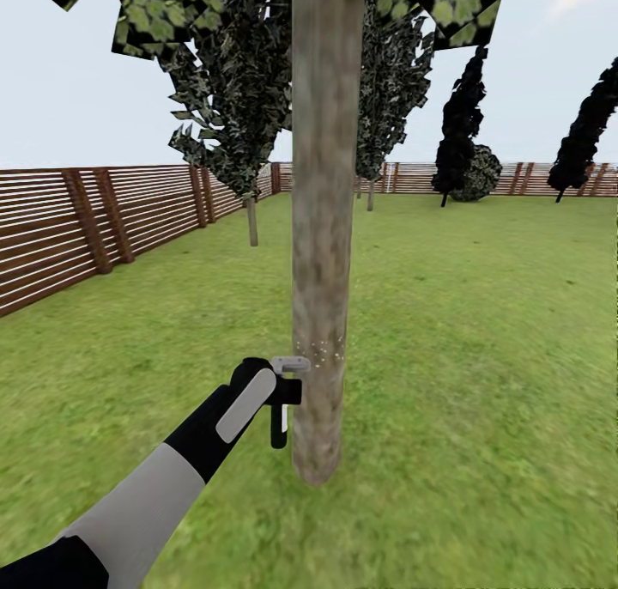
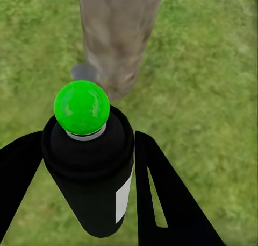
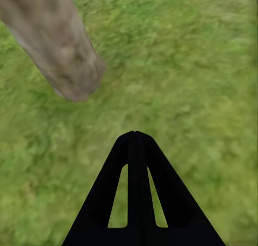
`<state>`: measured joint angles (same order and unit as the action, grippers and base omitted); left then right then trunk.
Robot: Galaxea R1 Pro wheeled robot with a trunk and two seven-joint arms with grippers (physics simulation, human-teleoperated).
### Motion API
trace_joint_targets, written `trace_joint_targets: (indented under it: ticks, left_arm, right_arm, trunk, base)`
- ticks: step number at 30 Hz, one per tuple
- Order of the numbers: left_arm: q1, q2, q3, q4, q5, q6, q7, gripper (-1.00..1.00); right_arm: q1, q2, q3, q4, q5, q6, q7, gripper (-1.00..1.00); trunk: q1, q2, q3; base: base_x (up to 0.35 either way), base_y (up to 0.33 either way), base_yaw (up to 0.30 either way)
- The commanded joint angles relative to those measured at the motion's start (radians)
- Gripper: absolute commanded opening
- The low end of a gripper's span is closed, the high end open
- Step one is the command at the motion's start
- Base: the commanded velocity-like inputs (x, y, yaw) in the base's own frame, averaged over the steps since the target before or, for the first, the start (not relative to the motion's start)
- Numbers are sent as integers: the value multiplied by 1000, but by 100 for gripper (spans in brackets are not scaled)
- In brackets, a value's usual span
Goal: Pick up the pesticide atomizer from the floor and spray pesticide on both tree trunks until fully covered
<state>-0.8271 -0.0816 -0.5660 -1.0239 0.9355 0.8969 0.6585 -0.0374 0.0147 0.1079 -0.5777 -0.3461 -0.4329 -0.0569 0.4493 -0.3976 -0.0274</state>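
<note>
A: Item 1, atomizer (image 1: 281, 400)?
B: Held in left gripper (image 1: 273, 396), fingers (image 2: 161, 203) clamped on both sides of its dark body. Pale grey head up, green knob on top in the left wrist view. Sits just left of the near tree trunk (image 1: 322, 228), low down.

A: Pesticide (image 1: 319, 349)?
B: Small patch of white specks on the bark, level w/ the sprayer head. Rest of the trunk looks bare.

A: Right gripper (image 3: 135, 135)?
B: Fingers pressed together, nothing between. Over grass (image 3: 188, 68), trunk base nearby.

A: Surroundings?
B: Lawn, slat fence (image 1: 77, 228) left & far, second tree (image 1: 251, 220) beyond, dark conifers (image 1: 459, 125) far right.
</note>
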Motion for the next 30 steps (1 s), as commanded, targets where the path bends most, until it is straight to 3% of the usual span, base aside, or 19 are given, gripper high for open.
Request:
trace_joint_targets:
  ticks: [1, 5, 7, 10, 13, 16, 18, 20, 23, 27, 30]
  left_arm:
    - [-1, 0, -1, -4, 10, 0, 11, -100]
    - [-1, -1, 2, -5, 11, 20, 14, -100]
    - [-9, -6, 5, -6, 14, 84, 39, -100]
    - [-79, -15, 11, -5, 35, 131, 85, -100]
    - [-216, -22, 12, 8, 135, 150, 122, -100]
    - [-294, -25, 12, 23, 211, 150, 178, -100]
    - [-363, -26, 12, 27, 303, 150, 229, -100]
    - [-413, -28, 11, 28, 368, 150, 262, -100]
    - [-531, -29, 11, 34, 528, 150, 358, -100]
    - [-634, -47, 11, 38, 661, 150, 440, -100]
    - [-666, -54, 11, 39, 729, 150, 460, -100]
  right_arm:
    - [-1, -1, 7, 1, -8, -4, -6, -100]
    - [-1, -1, 7, 1, -9, -4, -6, -100]
    - [-1, -1, 7, 2, -10, -4, -6, -100]
    - [-1, 0, 7, 2, -10, -4, -6, -100]
    - [-1, 1, 7, 2, -11, -4, -6, -100]
    - [-1, 1, 7, 2, -11, -3, -7, -100]
    - [-1, 1, 7, 2, -11, -3, -7, -100]
    - [-1, 1, 7, 3, -11, -3, -7, -100]
    - [-1, 1, 8, 4, -12, -3, -7, -100]
    - [-1, 2, 9, 5, -13, -2, -7, -100]
    - [-1, 7, 9, 5, -12, -1, -7, -100]
  trunk:
    - [1, -2, -2]
    - [1, -2, -2]
    - [1, -2, -2]
    - [1, -2, -2]
    - [1, -2, -2]
    - [1, -2, -2]
    - [1, -2, -2]
    - [1, -2, -2]
    - [1, -2, -2]
    - [1, -2, -2]
    - [1, -2, -2]
  base:
    - [0, 28, -20]
    - [0, 9, -6]
    - [0, 1, -1]
    - [0, 0, 0]
    - [0, 0, 0]
    - [0, 0, 0]
    - [0, 0, 0]
    - [0, 0, 0]
    - [0, 0, 0]
    - [0, 0, 0]
    - [0, 0, 0]
